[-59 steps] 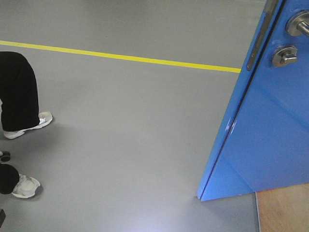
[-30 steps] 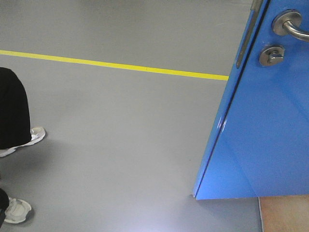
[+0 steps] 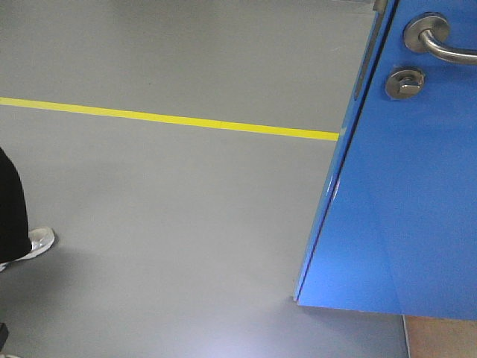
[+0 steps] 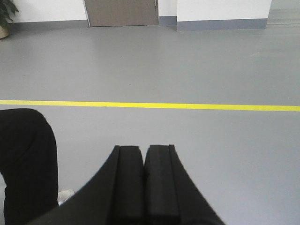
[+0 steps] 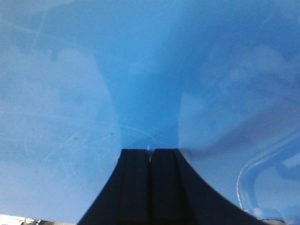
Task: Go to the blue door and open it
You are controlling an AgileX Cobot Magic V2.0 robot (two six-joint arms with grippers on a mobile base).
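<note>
Grey floor (image 3: 186, 224) | blue door (image 3: 417, 209) at 3 | left gripper (image 4: 143, 151) closed, empty | right gripper (image 5: 150, 152) closed, empty, close against door | risk: skidding off slick panel

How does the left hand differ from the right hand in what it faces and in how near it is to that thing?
The left hand points at open grey floor crossed by a yellow line; the right hand points at the blue door, which fills its view. The left hand has free space ahead of it; the right hand's tips are right at the door panel and seem to touch it. Both hands are black, shut and hold nothing.
</note>
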